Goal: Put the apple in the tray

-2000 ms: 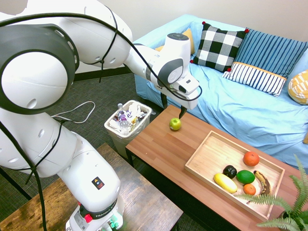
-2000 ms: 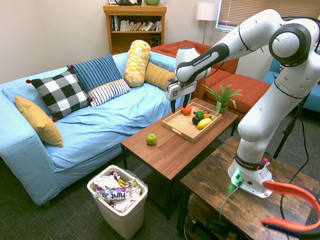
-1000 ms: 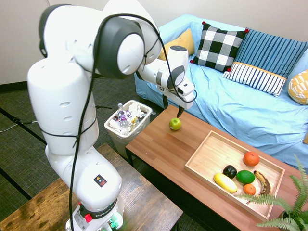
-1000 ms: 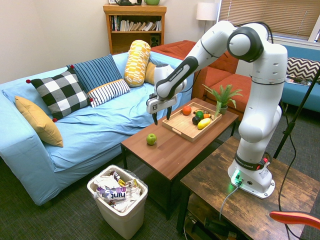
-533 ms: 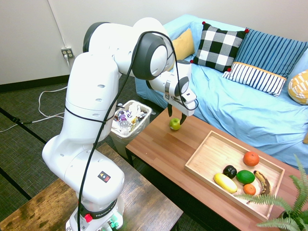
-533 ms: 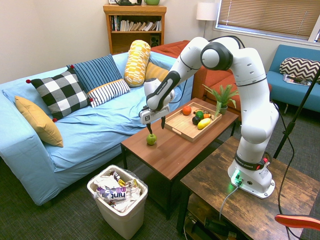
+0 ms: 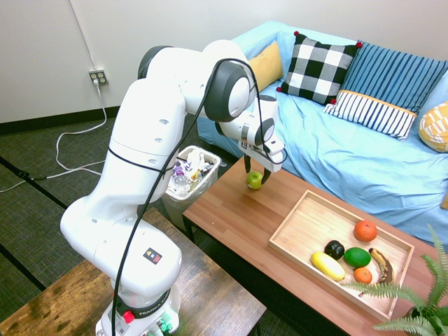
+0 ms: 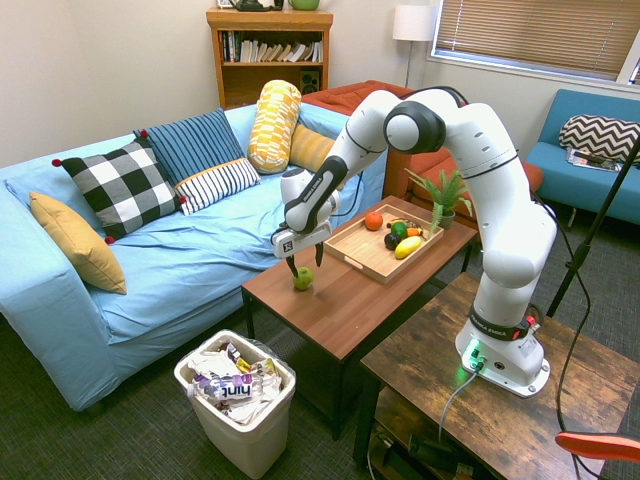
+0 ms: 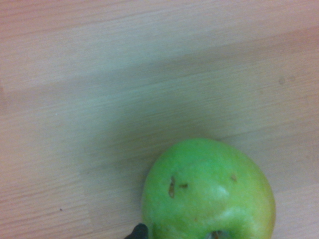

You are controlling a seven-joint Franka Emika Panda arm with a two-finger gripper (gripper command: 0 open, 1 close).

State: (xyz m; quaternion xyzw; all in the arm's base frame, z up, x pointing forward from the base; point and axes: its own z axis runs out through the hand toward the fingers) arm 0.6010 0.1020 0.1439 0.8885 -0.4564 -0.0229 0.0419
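Claw [image 8: 303, 264] astride round glossy apple [image 8: 303, 279]

Bare tabletop [image 7: 241, 217] between apple [image 7: 254, 180], tray [image 7: 301, 231]

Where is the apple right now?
The apple sits on the coffee table, between the open gripper's fingers, outside the tray.

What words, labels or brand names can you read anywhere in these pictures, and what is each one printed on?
"hint", in large letters on the label of a purple-and-white bottle in the trash bin.
Book spines on the shelf: too small to read.
Square black-and-white marker on the gripper: a pattern, not text.
The apple and the tray carry no print.
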